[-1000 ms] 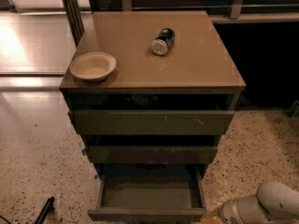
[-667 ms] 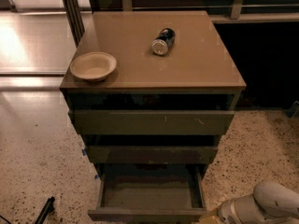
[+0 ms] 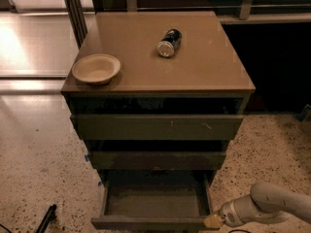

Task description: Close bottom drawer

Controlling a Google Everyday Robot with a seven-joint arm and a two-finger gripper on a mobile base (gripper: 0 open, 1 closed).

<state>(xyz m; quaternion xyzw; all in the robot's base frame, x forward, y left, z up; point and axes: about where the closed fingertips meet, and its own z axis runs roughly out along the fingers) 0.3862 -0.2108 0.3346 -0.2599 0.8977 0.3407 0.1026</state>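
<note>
We've got the shallow dark olive-brown bottom drawer (image 3: 146,223) hanging wide open at the foot of the brown three-drawer cabinet (image 3: 204,72), its dusty grey floor showing, well out past the middle drawer front (image 3: 158,160) and the wide top drawer front (image 3: 155,126). The white arm's pale-tipped gripper (image 3: 214,221) sits low on the near right, at the drawer's right front corner, holding nothing we can see; how far open, we can't tell. Up top, a cream round bowl (image 3: 96,68) left, a dark drink can (image 3: 169,42) on its side.
</note>
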